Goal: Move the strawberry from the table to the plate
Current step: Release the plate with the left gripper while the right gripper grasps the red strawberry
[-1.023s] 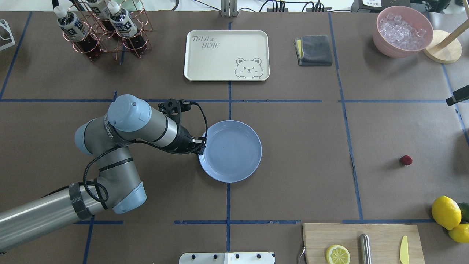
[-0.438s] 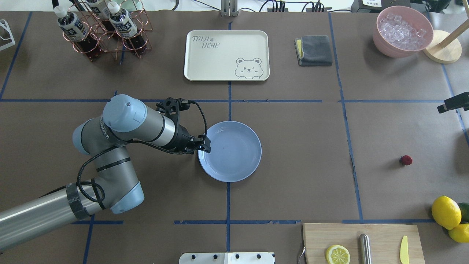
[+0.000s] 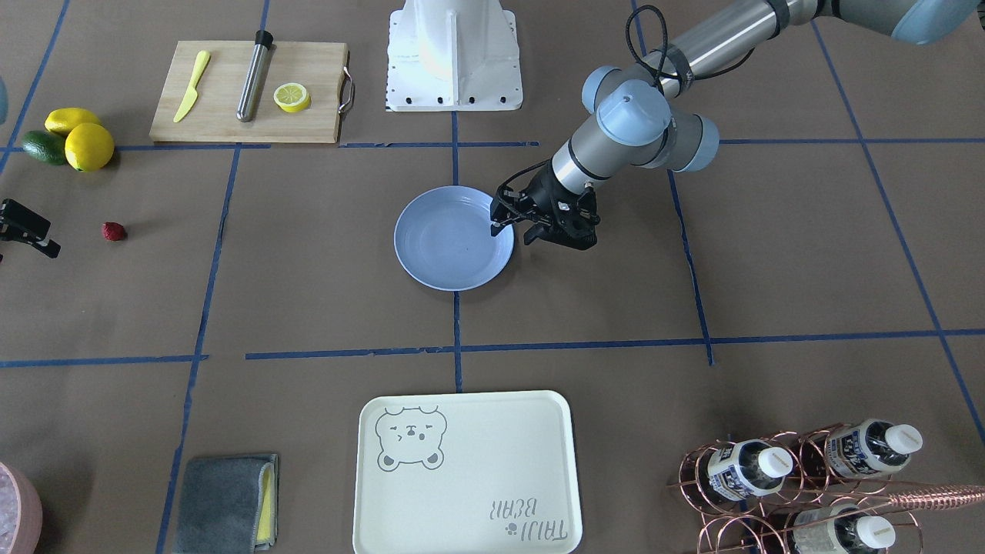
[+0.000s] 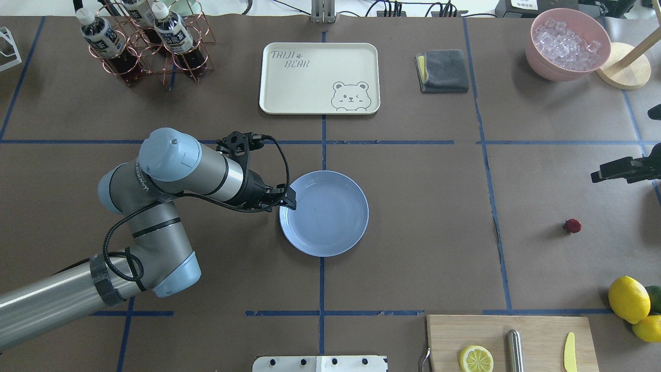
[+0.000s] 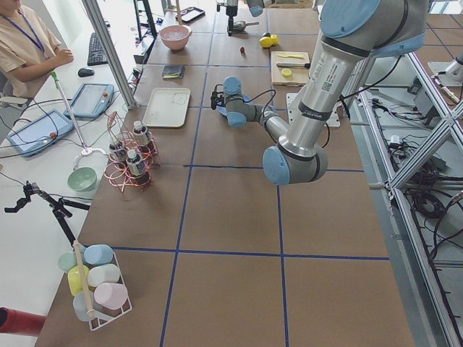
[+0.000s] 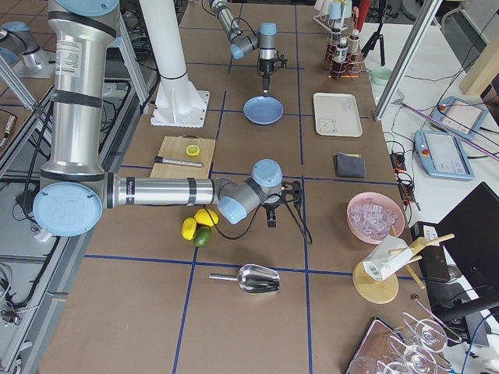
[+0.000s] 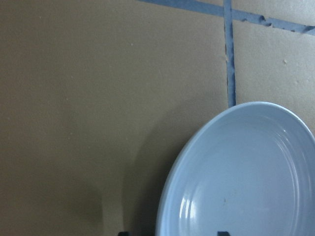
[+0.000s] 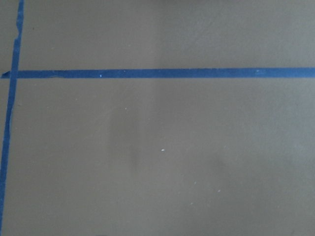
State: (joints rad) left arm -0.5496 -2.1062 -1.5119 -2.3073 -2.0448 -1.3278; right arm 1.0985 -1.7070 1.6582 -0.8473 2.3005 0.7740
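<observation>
The strawberry (image 4: 572, 226), tiny and dark red, lies alone on the brown table (image 4: 423, 206) at the right; it also shows as the strawberry (image 3: 114, 231) at the front view's left. The light blue plate (image 4: 330, 217) is bare at the table's middle. At its left rim my left gripper (image 4: 289, 199) hangs open; in the left wrist view the plate (image 7: 246, 187) has its rim between the two fingertips. My right gripper (image 4: 595, 177) reaches in from the right edge, above and right of the berry and apart from it; its jaws are too unclear to judge.
Two lemons (image 4: 629, 298) and an avocado lie at the near right, beside a cutting board (image 4: 508, 336) with a lemon half, a yellow knife and a metal muddler. A bear-print tray (image 4: 319, 77), a folded cloth (image 4: 442, 71), a pink ice bowl (image 4: 567, 44) and a bottle rack (image 4: 144, 41) line the far side.
My right gripper has come further in from the right edge, moving down and left toward the strawberry. My left gripper has opened at the plate's rim.
</observation>
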